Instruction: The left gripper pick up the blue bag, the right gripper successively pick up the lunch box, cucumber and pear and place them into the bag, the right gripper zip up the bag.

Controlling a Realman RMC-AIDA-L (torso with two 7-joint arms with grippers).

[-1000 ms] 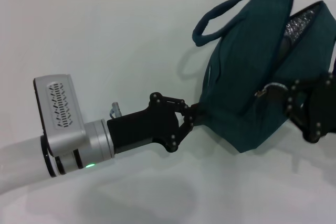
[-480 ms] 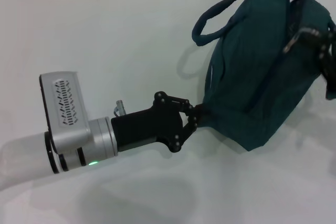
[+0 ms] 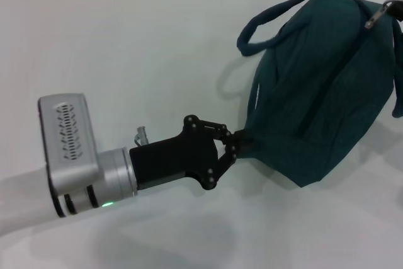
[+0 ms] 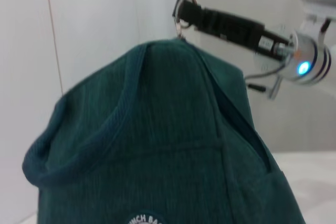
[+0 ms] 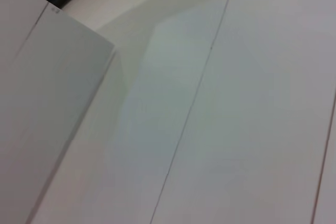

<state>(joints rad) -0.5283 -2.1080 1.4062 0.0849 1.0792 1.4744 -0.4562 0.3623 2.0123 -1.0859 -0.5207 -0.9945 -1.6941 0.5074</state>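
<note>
Left tool (image 3: 234,146) clamped shut on the near lower corner of the blue bag (image 3: 315,92), holding it over the tabletop (image 3: 126,61). Right tool (image 4: 184,10) sits at the bag's far top end, pinched on the zipper pull (image 3: 376,16). We judge the zip nearly finished: seam runs lengthwise away from the left tool; right arm is nearer the pull.

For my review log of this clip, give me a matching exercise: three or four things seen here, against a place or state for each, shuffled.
Things:
1. left gripper
2. right gripper
3. bag
4. carry strap

States:
A. dark teal, resting on the table
B. at the zipper pull on the bag's top
C. clamped on the bag's lower corner
D. loop hanging off the bag's side

Pairs: 1-C, 2-B, 3-A, 4-D
</note>
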